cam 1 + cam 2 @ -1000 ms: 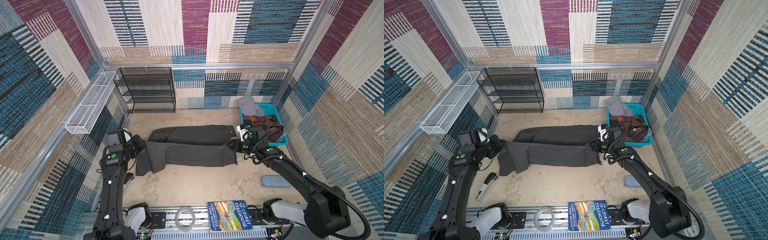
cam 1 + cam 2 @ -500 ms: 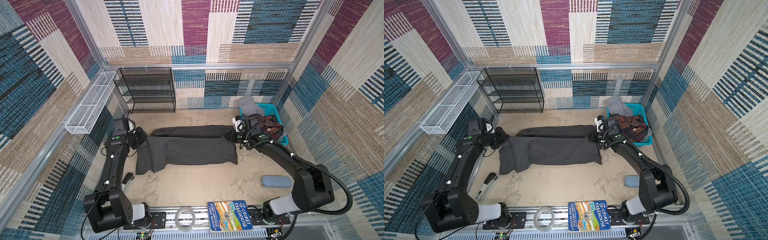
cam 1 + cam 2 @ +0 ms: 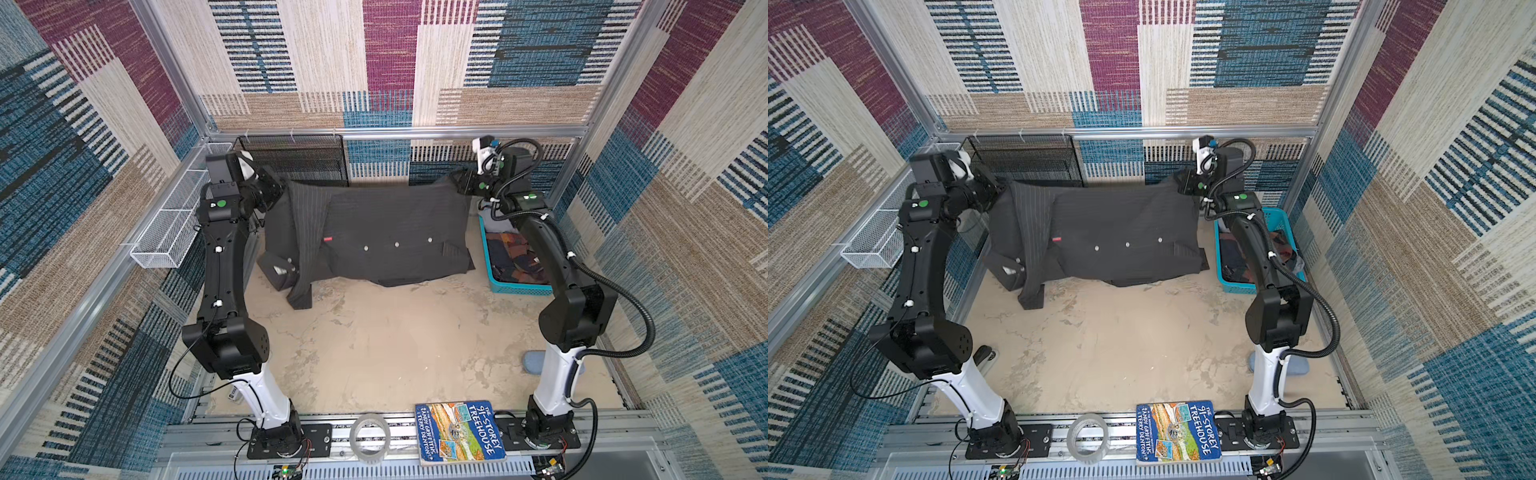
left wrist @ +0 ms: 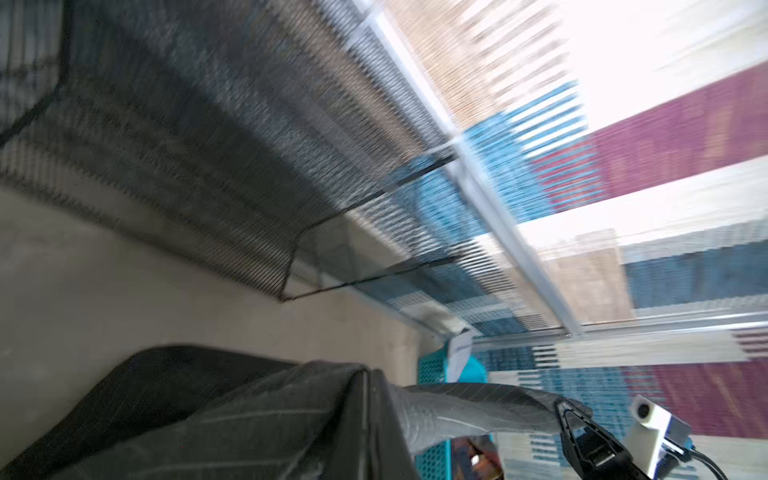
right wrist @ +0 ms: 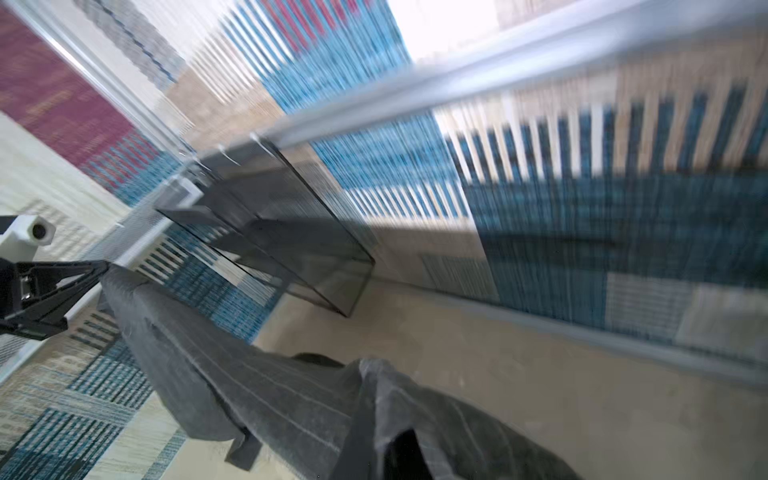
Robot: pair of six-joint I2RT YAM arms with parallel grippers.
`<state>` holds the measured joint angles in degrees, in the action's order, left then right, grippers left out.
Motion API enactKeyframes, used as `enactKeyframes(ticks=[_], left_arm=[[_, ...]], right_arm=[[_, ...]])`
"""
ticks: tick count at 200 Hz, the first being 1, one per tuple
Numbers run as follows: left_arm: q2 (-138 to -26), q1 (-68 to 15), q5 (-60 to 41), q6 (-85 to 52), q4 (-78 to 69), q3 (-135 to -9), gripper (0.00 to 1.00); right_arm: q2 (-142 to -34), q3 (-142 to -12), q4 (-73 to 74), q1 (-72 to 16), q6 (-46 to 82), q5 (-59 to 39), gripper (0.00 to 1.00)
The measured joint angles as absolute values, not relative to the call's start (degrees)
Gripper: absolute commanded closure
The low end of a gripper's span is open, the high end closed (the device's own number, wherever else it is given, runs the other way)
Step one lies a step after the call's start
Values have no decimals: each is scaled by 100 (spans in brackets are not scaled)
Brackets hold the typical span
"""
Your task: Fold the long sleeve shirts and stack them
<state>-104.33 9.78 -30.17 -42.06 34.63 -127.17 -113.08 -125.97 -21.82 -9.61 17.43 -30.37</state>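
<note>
Both arms are up since a second ago: then you had the charcoal shirt point(image 3: 382, 232) partly on the table point(image 3: 395, 345) as a long folded band, with the grippers already holding its ends raised. Now it hangs like a curtain near the back wall, in front of the black mesh rack point(image 3: 299, 160).

- Left gripper point(image 3: 279, 192): jaws pressed together on the upper left corner of the cloth.
- Right gripper point(image 3: 459, 183): also pinching, on the upper right corner, up above the teal basket point(image 3: 519, 287).
- Long axis: side to side, stretched between your two grippers, with the cloth dropping below them. The button row faces the top views. Neither arm is nearer; each owns one end.
- Lower edge: at or just above the table, cannot tell which. One sleeve point(image 3: 301, 291) trails lowest on the left side, its cuff seemingly on the surface.
- Both wrist views are motion-blurred, so take little from them.
- Judgement: the bare table lies on the base side of the hanging cloth, so your lay-down wants both grippers travelling together and level, keeping the top edge taut. Watch that left sleeve; it looks likely to bunch underneath
</note>
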Motion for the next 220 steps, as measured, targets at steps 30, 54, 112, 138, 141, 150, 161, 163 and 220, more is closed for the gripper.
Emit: enactKeyframes(ticks=[30,54,112,138,141,150,161,163,220], left_arm=[[-9653,963,-3378,-4287,3393,-13067,100],[-8278,965,-3479,-4226,3127,-11056,100],[-5752,1081,-2652,-3997,3194,-5474,100],[-5376,1114,-2379,-3992,3227,-4582,100],[-5367,1114,-2355,-3990,3232,-4552,100],[-5356,1114,-2272,-3977,3240,-4510,100],[-5363,1118,-2220,-3911,3242,-4515,100],[-5367,1118,-2196,-3894,3247,-4519,100],[-5937,1118,-2130,-3555,3452,-4917,100]], right_arm=[[-10613,-12656,-2152,-976,1463,-3319,100],[-9456,-10831,-1750,-972,1345,-3557,100],[-7185,-4668,-1052,-969,1824,-3758,100],[-6545,-3581,-1057,-978,2097,-3651,100],[-6479,-3516,-1063,-978,2121,-3603,100],[-6322,-3389,-1107,-976,2200,-3548,100],[-6189,-3326,-1135,-978,2246,-3535,100],[-6171,-3326,-1142,-978,2257,-3531,100],[-6578,-3642,-1365,-980,2436,-3181,100]])
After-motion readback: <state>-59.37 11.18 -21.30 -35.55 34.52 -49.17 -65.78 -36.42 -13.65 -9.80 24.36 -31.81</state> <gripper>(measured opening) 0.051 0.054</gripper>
